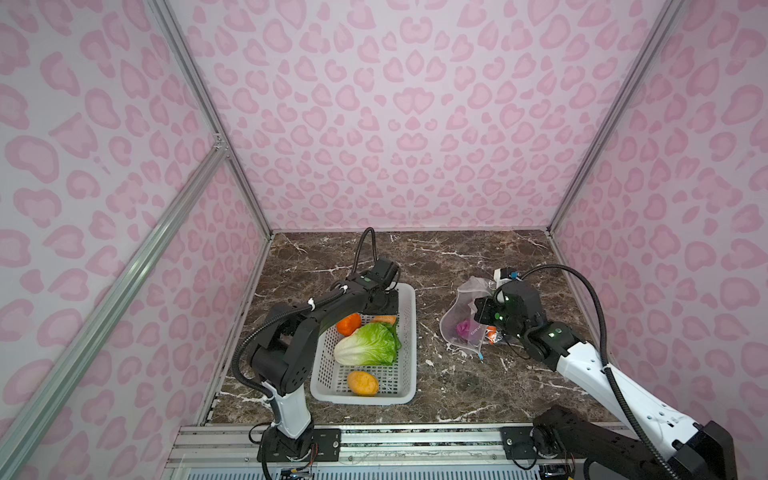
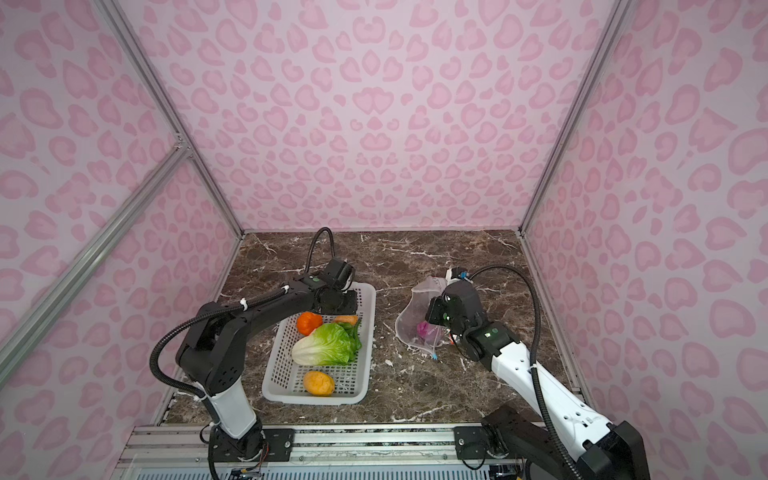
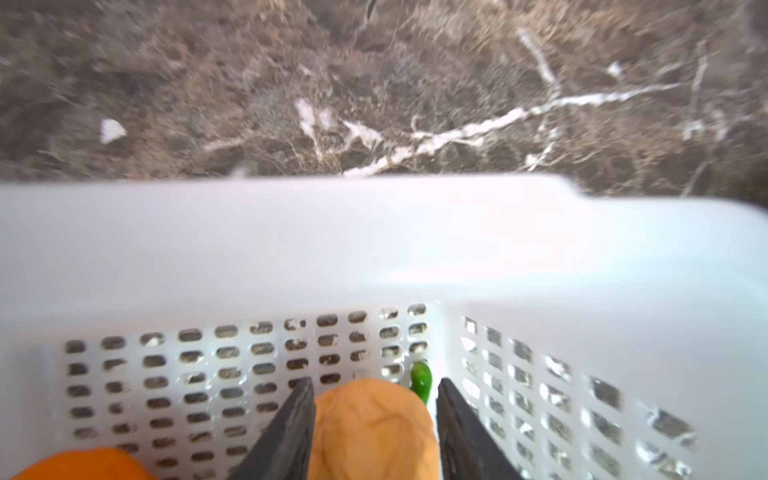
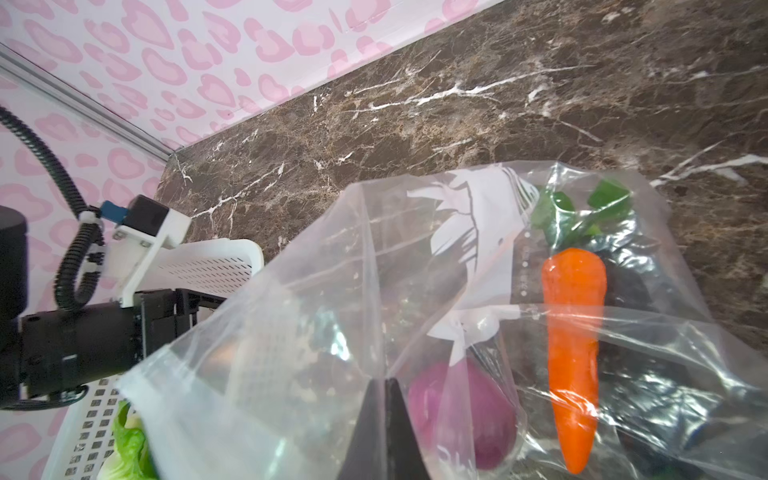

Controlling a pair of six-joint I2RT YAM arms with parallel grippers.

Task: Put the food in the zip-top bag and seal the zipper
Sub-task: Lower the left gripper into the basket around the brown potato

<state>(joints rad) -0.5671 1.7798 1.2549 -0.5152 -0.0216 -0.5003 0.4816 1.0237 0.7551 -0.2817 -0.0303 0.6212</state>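
The clear zip-top bag [image 1: 461, 320] [image 2: 409, 320] lies right of centre, its mouth lifted by my right gripper [image 4: 384, 380], which is shut on the plastic edge. Inside it are a purple onion [image 4: 465, 415], a carrot [image 4: 575, 332] and a dark piece [image 4: 636, 291]. The zipper's blue slider [image 1: 481, 356] is at the bag's near corner. My left gripper [image 3: 375, 380] reaches into the far end of the basket. Its fingers stand on either side of a pale orange piece [image 3: 374, 428] [image 1: 384, 319], almost touching it. A lettuce [image 1: 368, 345], an orange round [image 1: 348, 324] and a yellow-orange round [image 1: 363, 382] lie in the basket.
The white perforated basket [image 1: 409, 332] [image 2: 370, 332] [image 3: 374, 249] stands left of centre on the marble table. A small green piece [image 3: 420, 378] sits in its far corner beside the pale orange piece. Pink patterned walls enclose the table on three sides.
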